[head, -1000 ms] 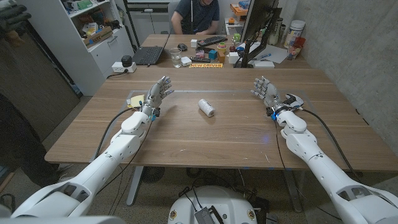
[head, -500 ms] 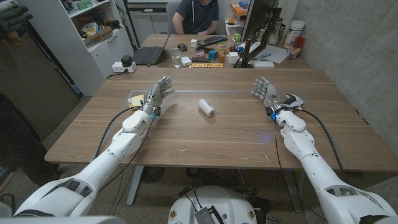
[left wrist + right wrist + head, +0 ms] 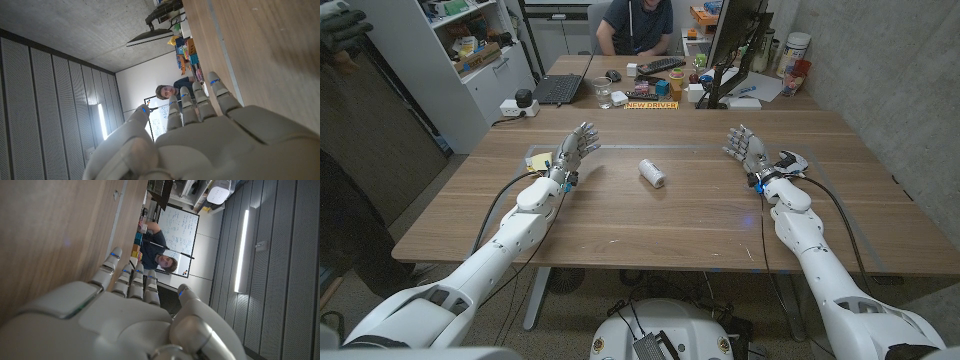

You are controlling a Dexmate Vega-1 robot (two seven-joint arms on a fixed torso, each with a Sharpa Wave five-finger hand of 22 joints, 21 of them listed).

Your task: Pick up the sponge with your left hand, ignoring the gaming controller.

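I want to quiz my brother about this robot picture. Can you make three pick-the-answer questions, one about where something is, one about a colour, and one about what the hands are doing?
1. Where is the small white roll?
A. On the wooden table between the two hands
B. In the left hand
C. On the floor

2. What colour is the sponge by the left hand?
A. Red
B. Yellow
C. Black

3. What is the right hand doing?
A. Holding a cup
B. Squeezing the roll
C. Holding nothing, fingers apart

Answers: 1 A, the roll lies mid-table with a hand on each side. 2 B, a yellow piece shows beside the left hand. 3 C, its fingers are spread and nothing is in them.
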